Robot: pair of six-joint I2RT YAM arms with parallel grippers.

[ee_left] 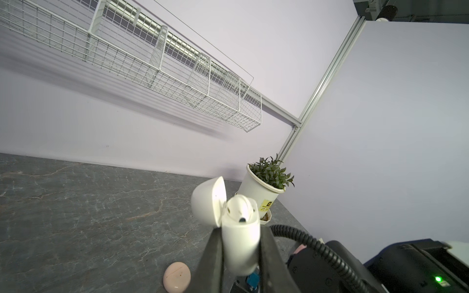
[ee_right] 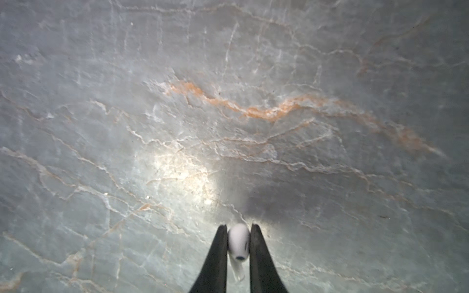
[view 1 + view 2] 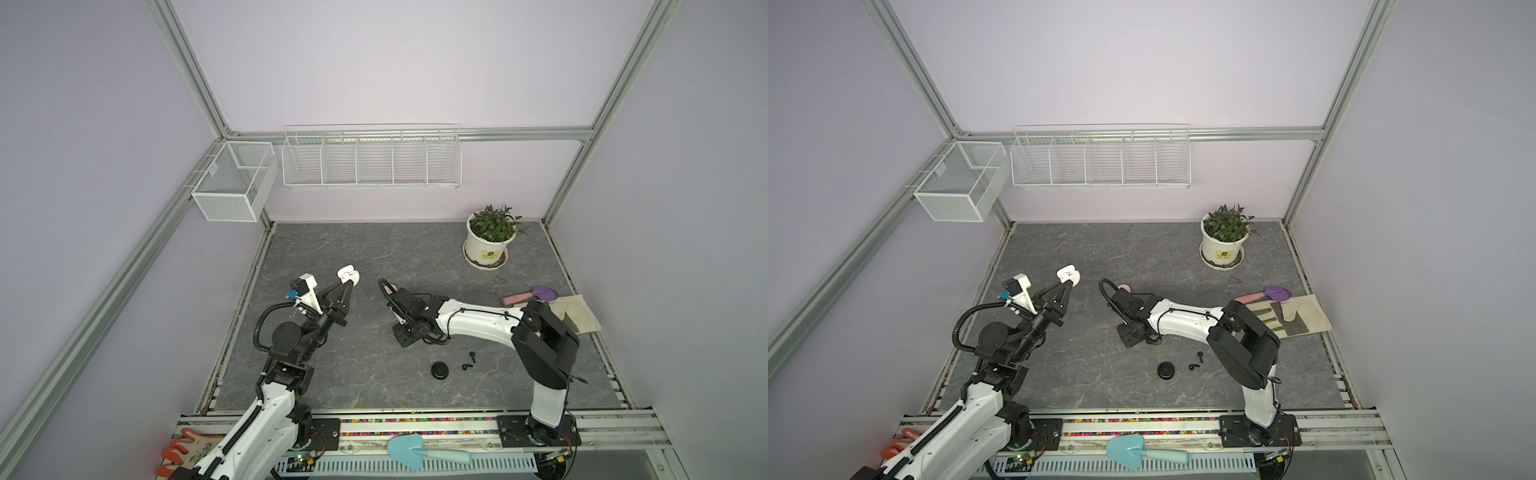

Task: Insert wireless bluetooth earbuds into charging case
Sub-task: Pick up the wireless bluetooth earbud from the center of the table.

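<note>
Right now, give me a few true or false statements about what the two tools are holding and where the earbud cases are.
The left tool holds a white case with its lid open. True.
The right tool is empty. False: it pinches a white earbud.
The black case lies on the table, two black earbuds beside it. True.
The pink case sits on top of the black case. False: the pink case lies on the table, apart from it.
</note>
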